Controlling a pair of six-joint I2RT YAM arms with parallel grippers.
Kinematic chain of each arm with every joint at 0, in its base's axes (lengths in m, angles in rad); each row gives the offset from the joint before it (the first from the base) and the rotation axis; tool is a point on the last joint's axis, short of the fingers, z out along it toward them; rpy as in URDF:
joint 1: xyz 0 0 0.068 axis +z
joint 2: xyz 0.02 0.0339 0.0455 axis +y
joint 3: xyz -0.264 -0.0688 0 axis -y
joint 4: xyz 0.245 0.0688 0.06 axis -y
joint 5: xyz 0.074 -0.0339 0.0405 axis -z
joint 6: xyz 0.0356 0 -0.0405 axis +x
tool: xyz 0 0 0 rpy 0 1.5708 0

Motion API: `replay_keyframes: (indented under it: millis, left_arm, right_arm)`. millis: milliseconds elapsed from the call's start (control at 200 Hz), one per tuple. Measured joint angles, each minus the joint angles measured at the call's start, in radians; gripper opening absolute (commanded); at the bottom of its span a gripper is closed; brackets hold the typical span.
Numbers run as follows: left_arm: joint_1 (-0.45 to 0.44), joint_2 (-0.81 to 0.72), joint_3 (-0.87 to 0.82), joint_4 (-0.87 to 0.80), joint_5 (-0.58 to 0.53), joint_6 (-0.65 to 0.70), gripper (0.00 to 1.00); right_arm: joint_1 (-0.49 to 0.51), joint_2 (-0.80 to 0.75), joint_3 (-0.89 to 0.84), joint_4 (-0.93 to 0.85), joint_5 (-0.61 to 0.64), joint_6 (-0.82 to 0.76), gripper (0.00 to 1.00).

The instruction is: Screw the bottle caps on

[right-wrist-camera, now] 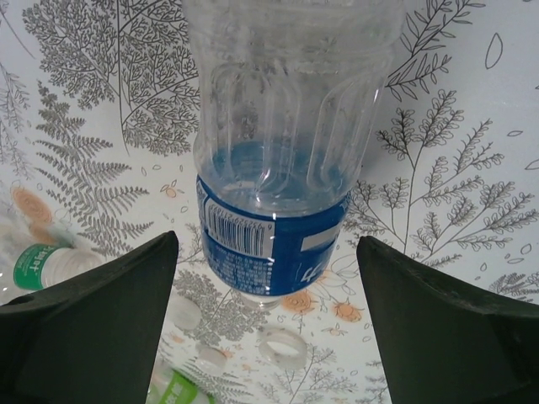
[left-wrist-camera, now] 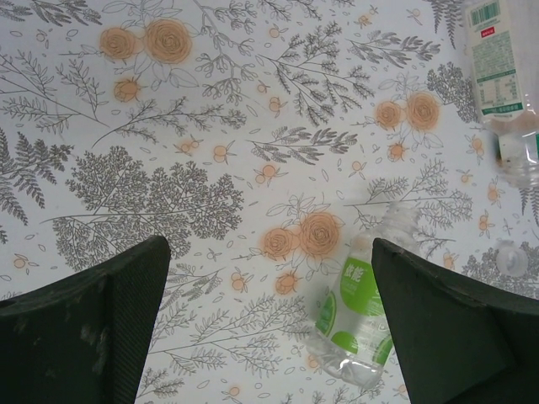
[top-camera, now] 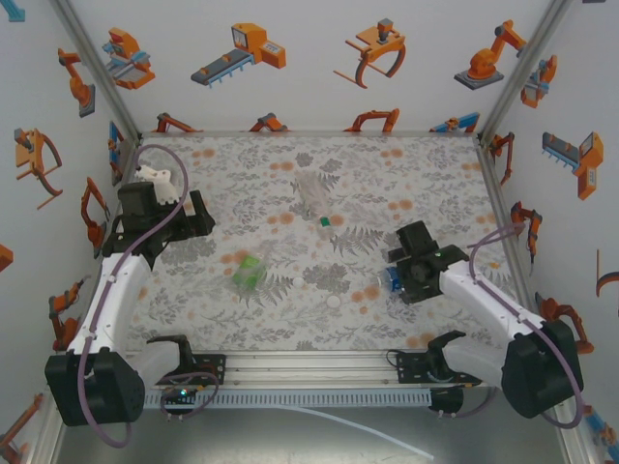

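Observation:
The blue-label bottle lies on the floral table between the spread fingers of my right gripper, which is open and not touching it. Its open neck points away from the wrist. In the top view this bottle lies under my right gripper. Two pale caps lie just beyond the neck; one cap shows from above. The green-tinted bottle lies mid-table beside the right finger of my open left gripper. The colourless bottle lies farther back.
Printed side walls with metal posts close in the table on left, right and back. A rail with both arm bases runs along the near edge. Another pale cap lies right of the green-tinted bottle.

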Motion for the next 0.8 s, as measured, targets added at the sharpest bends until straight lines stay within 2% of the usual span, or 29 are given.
replay_keyframes:
  millis: [401,481,661,746,801]
  left_arm:
    - [-0.021,0.017,0.0,-0.013,0.001,0.0,0.97]
    - [-0.024,0.019,0.0,-0.013,-0.001,0.0,0.97]
    - [-0.032,0.029,0.0,-0.018,-0.006,0.0,0.97]
    - [-0.037,0.039,0.0,-0.021,-0.009,-0.001,0.97]
    - [-0.043,0.043,0.0,-0.022,-0.009,-0.003,0.97]
  right_arm:
    - [0.0,0.117,-0.031,0.103,0.004,0.018,0.62]
    - [0.0,0.125,-0.031,0.122,0.006,0.016,0.55]
    - [0.001,0.128,-0.031,0.138,0.016,0.01,0.53]
    - [0.001,0.12,-0.031,0.129,0.024,-0.014,0.35]
    - [0.001,0.106,-0.031,0.117,0.031,-0.05,0.31]
